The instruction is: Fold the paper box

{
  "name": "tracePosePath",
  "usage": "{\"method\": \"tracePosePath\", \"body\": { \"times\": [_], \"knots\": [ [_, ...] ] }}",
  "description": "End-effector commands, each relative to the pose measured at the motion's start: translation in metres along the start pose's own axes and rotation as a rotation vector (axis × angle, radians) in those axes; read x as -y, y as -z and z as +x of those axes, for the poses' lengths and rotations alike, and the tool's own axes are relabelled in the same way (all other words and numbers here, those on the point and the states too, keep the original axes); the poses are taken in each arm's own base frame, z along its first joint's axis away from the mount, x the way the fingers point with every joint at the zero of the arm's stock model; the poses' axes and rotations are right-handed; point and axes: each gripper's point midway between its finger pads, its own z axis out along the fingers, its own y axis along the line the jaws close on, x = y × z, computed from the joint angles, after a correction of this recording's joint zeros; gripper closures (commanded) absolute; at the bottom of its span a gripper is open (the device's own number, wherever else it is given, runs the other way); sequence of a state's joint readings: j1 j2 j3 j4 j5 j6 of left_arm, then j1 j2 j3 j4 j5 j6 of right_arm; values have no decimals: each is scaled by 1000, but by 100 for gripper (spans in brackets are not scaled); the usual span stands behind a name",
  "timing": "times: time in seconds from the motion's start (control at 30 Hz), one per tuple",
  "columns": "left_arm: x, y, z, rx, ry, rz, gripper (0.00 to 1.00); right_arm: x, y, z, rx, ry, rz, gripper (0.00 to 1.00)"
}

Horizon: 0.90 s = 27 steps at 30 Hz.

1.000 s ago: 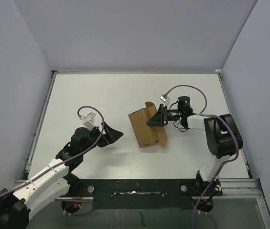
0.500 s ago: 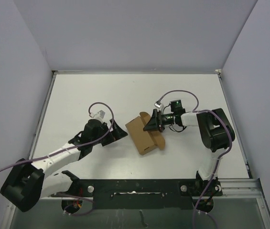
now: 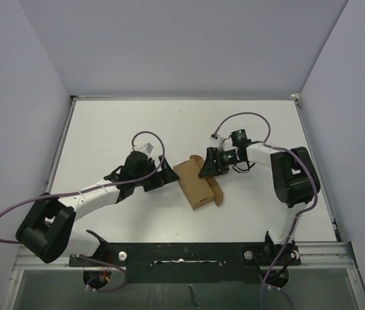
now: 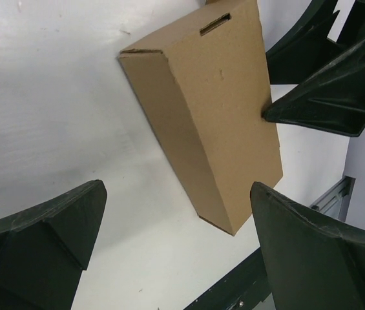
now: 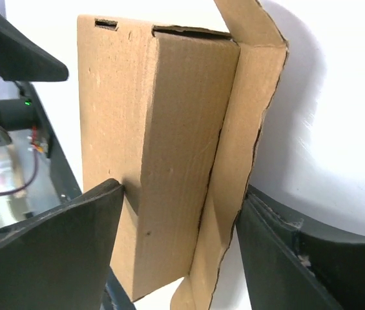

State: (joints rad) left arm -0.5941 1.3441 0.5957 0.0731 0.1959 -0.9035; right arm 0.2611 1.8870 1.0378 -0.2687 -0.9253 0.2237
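Paper box (image 3: 196, 185) flat on worktop (image 3: 117, 129), near centre, between both tools. Long axis diagonal: far end toward left, near end toward right.
Left tool (image 3: 161, 179): jaws wide open, just beside box's left side, not touching.
Loose flap (image 5: 250, 97) along box's right side.
Right tool (image 3: 207, 165): fingers (image 5: 59, 245) astride box and flap; grip or not, cannot tell.

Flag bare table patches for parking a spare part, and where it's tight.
Bare: the far strip of the table along the back wall, and the near strip between the paper box and the base rail. Tight: the centre, where the left gripper faces the box from the left and the right gripper straddles its right side.
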Motion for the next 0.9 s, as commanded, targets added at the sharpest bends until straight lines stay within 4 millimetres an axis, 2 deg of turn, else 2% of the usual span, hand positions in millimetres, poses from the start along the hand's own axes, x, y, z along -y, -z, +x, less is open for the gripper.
{"method": "tracePosePath", "body": {
  "times": [0.0,0.17,0.23,0.27,0.4,0.47,0.57,0.67,0.87],
  "knots": [
    [24,-3,-15,8,-51,52,6,-7,30,-23,29,235,113,30],
    [30,-2,-16,3,-47,71,7,-7,68,-45,27,502,291,30],
    [32,-1,-17,3,-43,77,8,-12,75,-47,45,555,309,33],
    [33,-2,-17,-1,-42,79,8,-16,76,-46,51,561,296,39],
    [34,-8,-15,-32,-32,75,8,-23,63,-36,24,517,195,74],
    [36,-12,-14,-45,-22,75,9,-18,54,-29,-11,476,160,86],
    [39,-20,-14,-76,-22,76,9,-13,41,-18,-67,427,117,91],
    [39,-31,-14,-124,-28,59,9,-18,27,-8,-111,415,72,94],
    [23,-51,-9,-251,3,14,22,-32,0,12,-192,419,13,96]
  ]
}}
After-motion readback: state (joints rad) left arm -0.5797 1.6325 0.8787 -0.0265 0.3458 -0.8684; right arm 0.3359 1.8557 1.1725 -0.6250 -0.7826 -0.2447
